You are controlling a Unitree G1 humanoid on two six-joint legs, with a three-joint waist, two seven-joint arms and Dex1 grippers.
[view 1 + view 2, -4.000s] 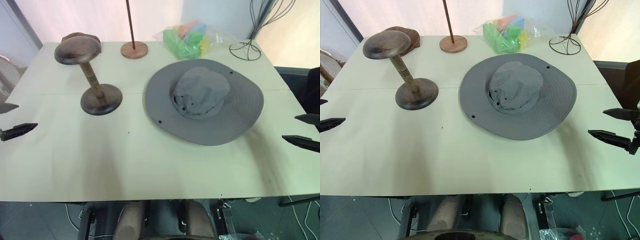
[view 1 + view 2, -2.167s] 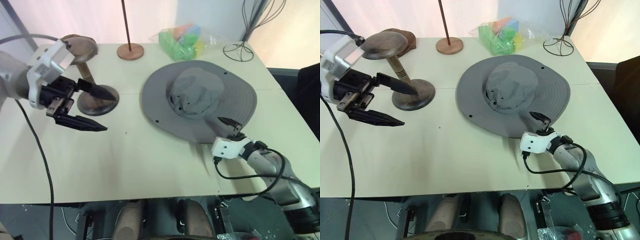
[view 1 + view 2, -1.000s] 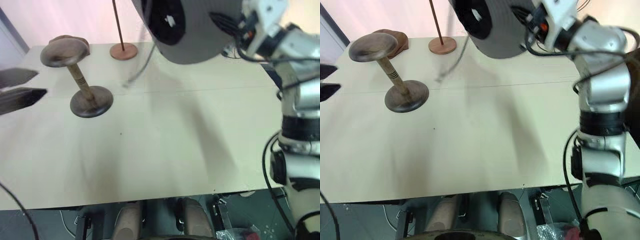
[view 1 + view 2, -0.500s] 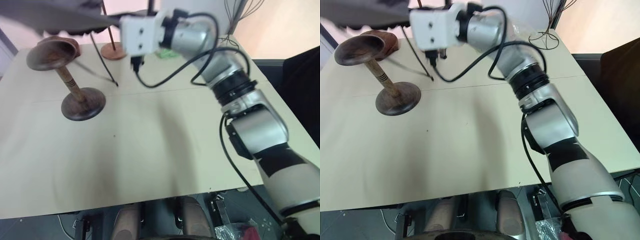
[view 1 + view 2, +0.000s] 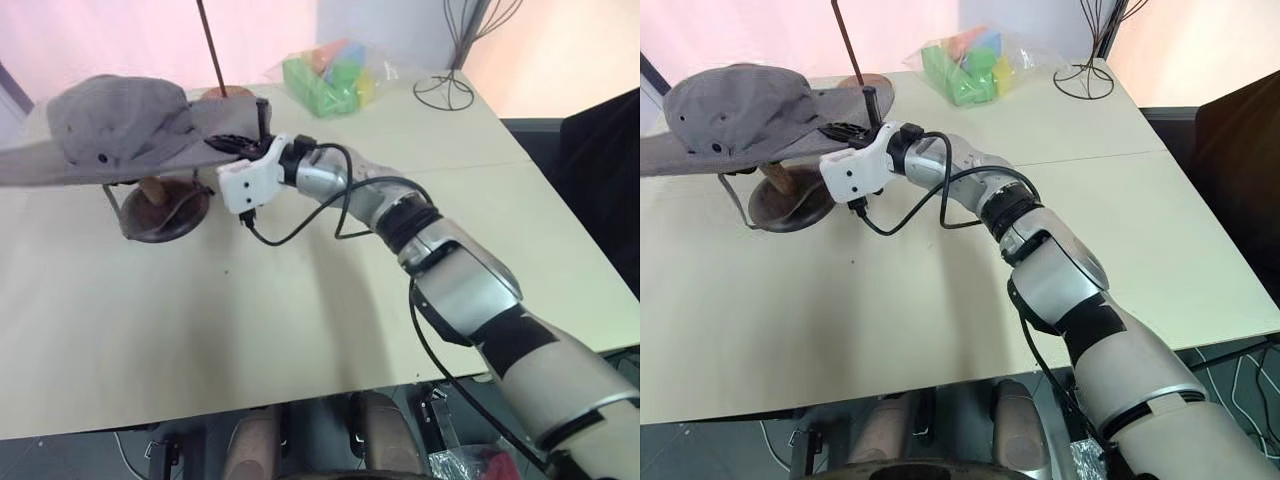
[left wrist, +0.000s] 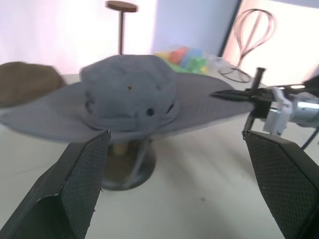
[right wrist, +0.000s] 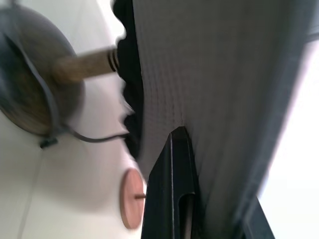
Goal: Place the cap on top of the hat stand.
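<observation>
Right fingers (image 5: 845, 131) clamp cap (image 5: 735, 115) brim — cap now over hat stand (image 5: 790, 200); left fingers (image 6: 82, 179) spread, empty.

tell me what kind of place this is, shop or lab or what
Probably a robot test or demo room, not a shop: one plain pale table holds a hat stand wearing a grey cap, a black wire stand, and a bag of coloured foam blocks.
</observation>
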